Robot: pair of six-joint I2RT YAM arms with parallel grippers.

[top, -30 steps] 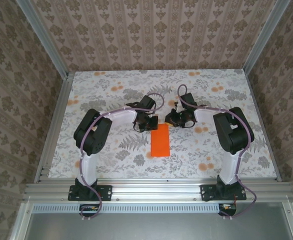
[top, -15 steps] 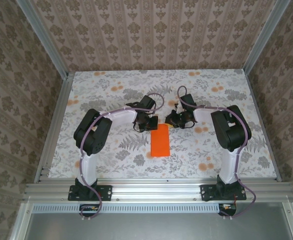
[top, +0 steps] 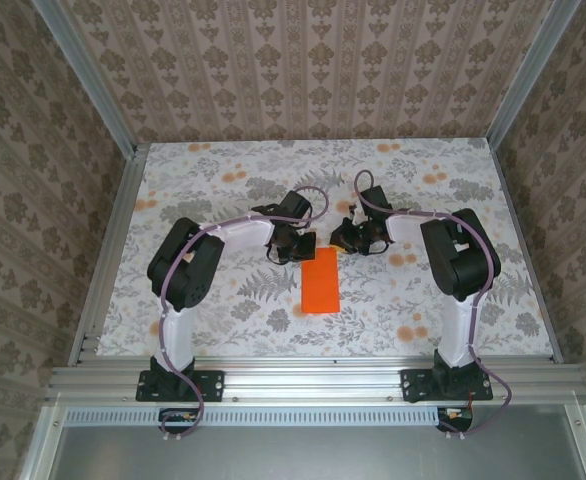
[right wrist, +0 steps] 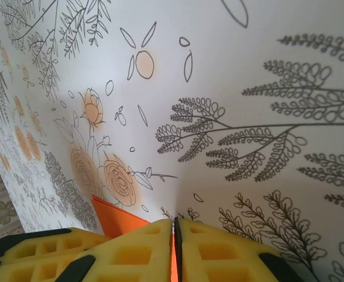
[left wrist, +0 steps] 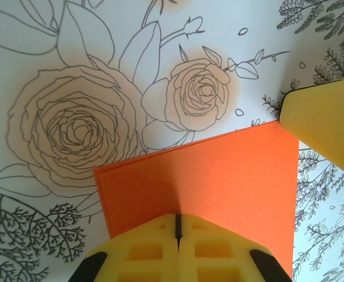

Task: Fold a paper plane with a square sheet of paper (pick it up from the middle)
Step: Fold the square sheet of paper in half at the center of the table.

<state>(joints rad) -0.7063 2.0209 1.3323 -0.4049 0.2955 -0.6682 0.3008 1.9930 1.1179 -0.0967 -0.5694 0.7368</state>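
The square sheet of paper lies on the flowered table as a bright orange oblong, doubled over, with two layers showing at its edge. My left gripper is shut, and its yellow tips rest over one short edge of the sheet with nothing between them. My right gripper is at the far right corner of the sheet, where one of its yellow fingers covers the corner. Its jaws are slightly open with a thin orange strip of the paper between the pads.
The table has a white cloth printed with flowers and ferns. Aluminium rails and patterned walls close it in on three sides. Both arm bases stand at the near edge.
The right arm's elbow has shifted slightly left. Both grippers and the paper stay where they were.
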